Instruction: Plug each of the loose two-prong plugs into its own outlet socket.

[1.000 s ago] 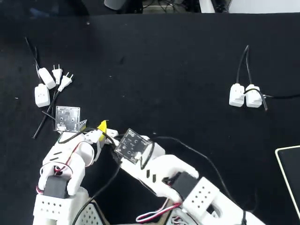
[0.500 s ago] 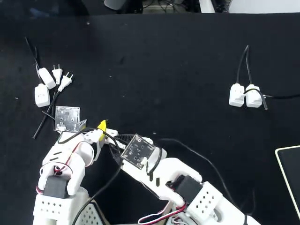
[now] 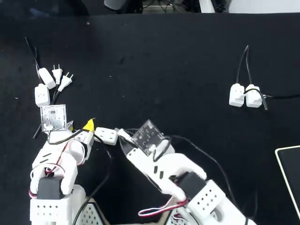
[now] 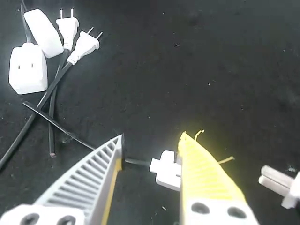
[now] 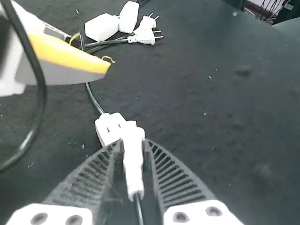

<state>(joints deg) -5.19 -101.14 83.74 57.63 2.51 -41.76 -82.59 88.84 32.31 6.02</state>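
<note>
The likeliest failure is the outlet socket (image 5: pixel 108 129) skating away. It lies loose on the black counter (image 3: pixel 168 70) with nothing clamping it. A push from the two-prong plug (image 5: pixel 133 161) could slide it along or swing it on its cord instead of seating the prongs.

A second risk is misalignment. From the left wrist, the plug's prongs (image 4: pixel 271 177) are bare and aimed toward the socket, so they are not in yet. If they meet the socket's face off the slots, they may jam or twist the plug inside the grip. The yellow finger (image 4: pixel 201 173) stands close beside the socket and could nudge it or block the approach.

The right hand (image 5: pixel 132 143) is closed onto the plug body, one finger on each side, with the cord running back between them. The plug's front reaches the socket's edge in the right wrist view. I cannot tell from there whether they touch.

The left hand (image 4: pixel 152 138) is partly open and holds nothing. The socket shows in the gap between its fingers, partly hidden behind the yellow one. Whether that finger touches it cannot be told.

Farther off at the counter's left lie a first loose plug (image 3: pixel 57 73) and a second loose plug (image 3: pixel 66 80), prongs bare. Just beside them are a square socket block (image 3: pixel 42 95) and an oblong white block (image 3: pixel 46 77), and their cords cross. Well apart on the far right sit two corded white blocks (image 3: pixel 253 97) side by side; I cannot tell whether they are mated.
</note>
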